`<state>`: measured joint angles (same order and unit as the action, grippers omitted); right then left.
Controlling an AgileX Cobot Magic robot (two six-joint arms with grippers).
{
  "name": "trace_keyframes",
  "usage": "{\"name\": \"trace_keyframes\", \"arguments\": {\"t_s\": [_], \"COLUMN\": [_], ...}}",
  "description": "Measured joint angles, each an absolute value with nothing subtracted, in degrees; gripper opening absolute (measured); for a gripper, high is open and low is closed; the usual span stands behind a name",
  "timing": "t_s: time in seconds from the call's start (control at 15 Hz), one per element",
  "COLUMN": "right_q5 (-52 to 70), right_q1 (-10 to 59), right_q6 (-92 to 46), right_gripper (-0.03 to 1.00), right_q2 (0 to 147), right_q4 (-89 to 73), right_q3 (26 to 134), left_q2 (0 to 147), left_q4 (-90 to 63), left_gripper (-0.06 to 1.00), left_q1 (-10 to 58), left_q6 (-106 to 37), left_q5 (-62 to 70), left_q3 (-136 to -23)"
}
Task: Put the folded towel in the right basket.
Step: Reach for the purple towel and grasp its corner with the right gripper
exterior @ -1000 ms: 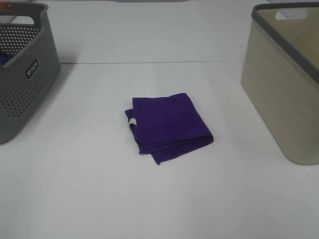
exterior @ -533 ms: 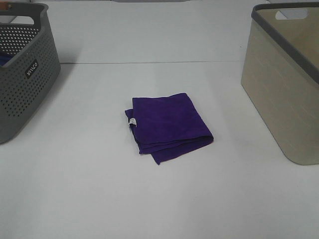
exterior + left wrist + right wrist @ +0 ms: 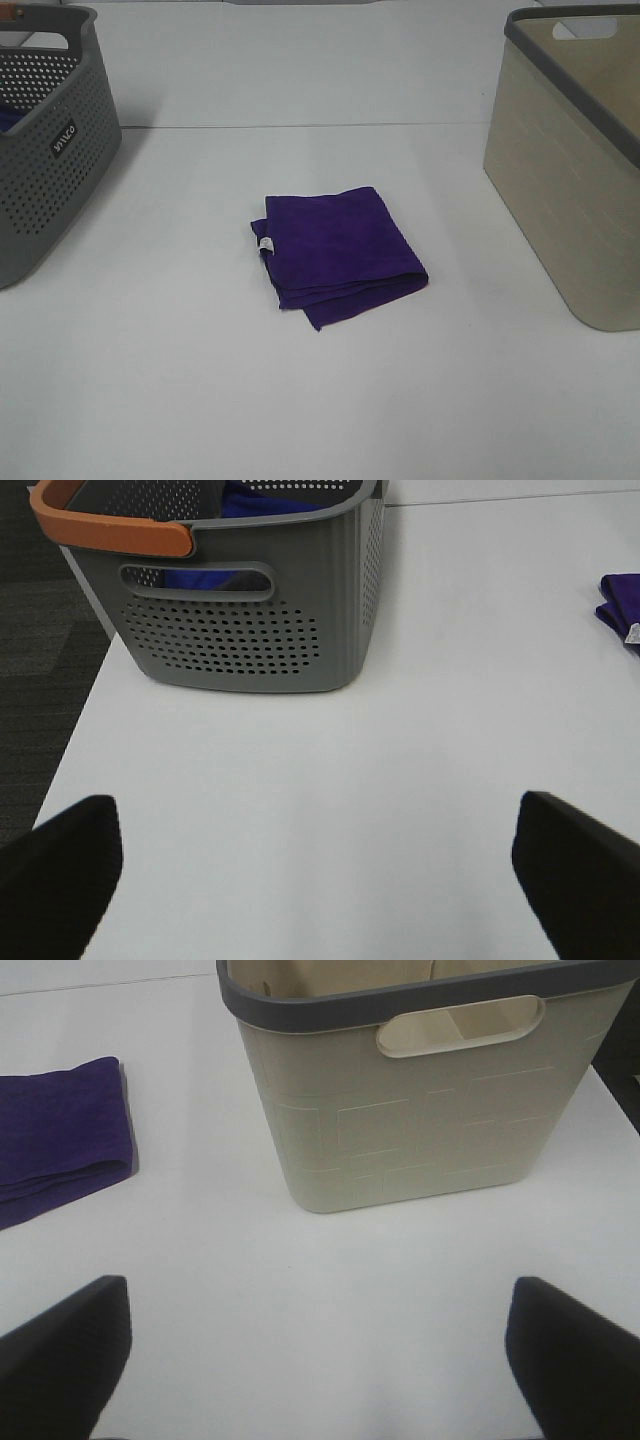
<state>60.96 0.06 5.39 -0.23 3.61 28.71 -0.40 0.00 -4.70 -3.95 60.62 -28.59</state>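
A folded purple towel (image 3: 338, 252) lies flat on the white table (image 3: 320, 400) at its middle. It also shows in the right wrist view (image 3: 60, 1140), and its edge shows in the left wrist view (image 3: 625, 610). The beige right basket (image 3: 575, 170) with a dark grey rim stands at the right; in the right wrist view (image 3: 420, 1110) it is close ahead. Neither arm shows in the high view. My left gripper (image 3: 320, 880) is open and empty over bare table. My right gripper (image 3: 320, 1360) is open and empty in front of the beige basket.
A grey perforated basket (image 3: 45, 140) stands at the left. In the left wrist view (image 3: 240, 610) it has an orange handle and blue cloth inside. The table's left edge and dark floor (image 3: 40, 680) lie beside it.
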Motion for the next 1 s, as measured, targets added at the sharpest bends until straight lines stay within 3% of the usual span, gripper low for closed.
{"name": "trace_keyframes", "arguments": {"t_s": [1.0], "right_q5": [61.0], "right_q1": [0.1], "right_q6": [1.9], "right_gripper": [0.98], "right_q2": [-0.2], "right_q4": [2.1], "right_q3": [28.7], "left_q2": [-0.4], "left_q4": [0.0], "left_gripper": [0.99], "left_q1": [-4.7], "left_q6": [-1.4], "left_q5": [60.6], "left_q3": [-28.6]}}
